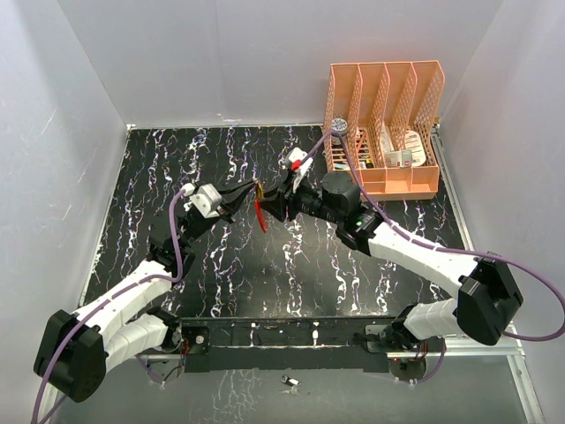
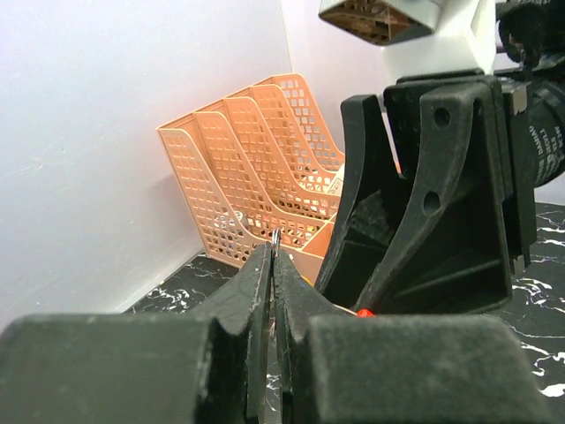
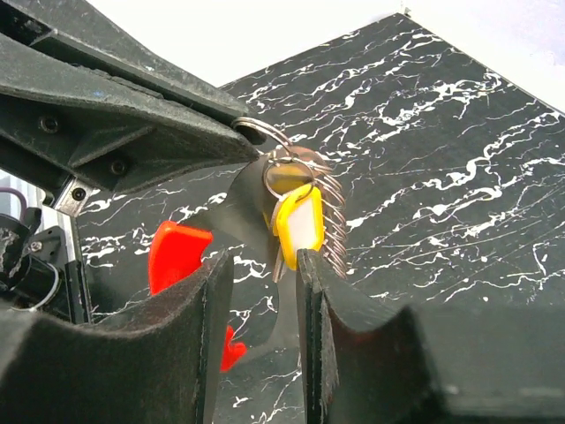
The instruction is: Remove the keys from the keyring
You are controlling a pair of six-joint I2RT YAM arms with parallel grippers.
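Observation:
My left gripper (image 1: 250, 196) is shut on the keyring (image 2: 276, 237), a thin silvery loop pinched edge-on between its fingertips and held above the table. In the right wrist view the keyring (image 3: 256, 131) sticks out of the left fingers (image 3: 132, 132), with a ridged wire coil (image 3: 334, 216) hanging from it. The yellow key (image 3: 298, 225) hangs under the ring, right at the tips of my right gripper (image 3: 263, 256), which is open around it. The red key (image 3: 177, 252) hangs to the left, outside the jaws. It also shows from above (image 1: 261, 215), just left of my right gripper (image 1: 281, 201).
An orange mesh file organiser (image 1: 384, 124) stands at the back right, also in the left wrist view (image 2: 256, 168). White walls close in the black marbled table (image 1: 221, 265). A small metal piece (image 1: 289, 381) lies near the front edge.

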